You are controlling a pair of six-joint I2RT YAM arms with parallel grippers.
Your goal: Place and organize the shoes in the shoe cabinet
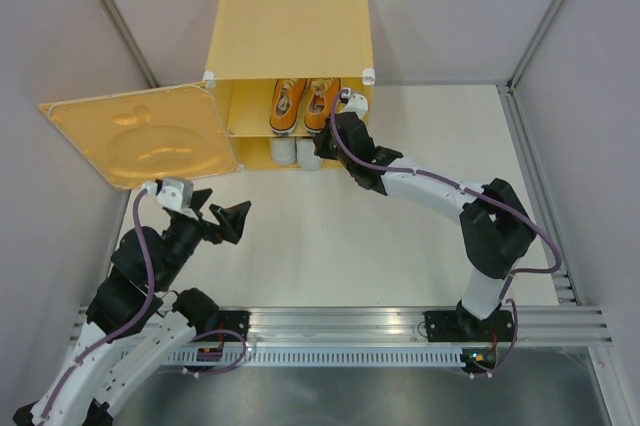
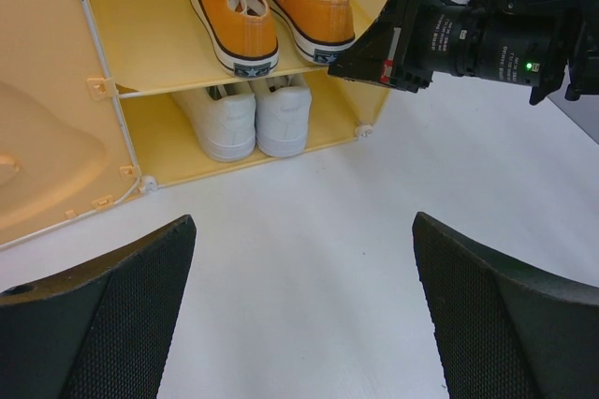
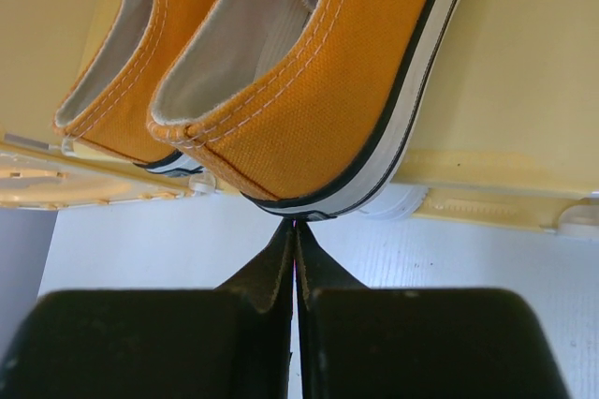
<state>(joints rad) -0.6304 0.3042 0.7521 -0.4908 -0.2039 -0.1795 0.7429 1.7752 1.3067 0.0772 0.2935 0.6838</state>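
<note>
The yellow-orange shoe cabinet (image 1: pixel 290 21) stands at the back with its door (image 1: pixel 140 136) swung open to the left. The orange pair (image 1: pixel 305 104) sits on the upper shelf, heels outward, and shows in the left wrist view (image 2: pixel 271 10). The white pair (image 1: pixel 296 153) sits on the level below and shows there too (image 2: pixel 248 118). My right gripper (image 1: pixel 340 126) is shut, its tips touching the heel of the right orange shoe (image 3: pixel 318 90); the tips show in the right wrist view (image 3: pixel 297 230). My left gripper (image 1: pixel 228 221) is open and empty over the table, in front of the cabinet (image 2: pixel 304 258).
Grey walls with metal posts enclose the white table (image 1: pixel 330 246). The open door juts out over the table's left side near my left arm. A metal rail (image 1: pixel 400 321) runs along the near edge at the arm bases.
</note>
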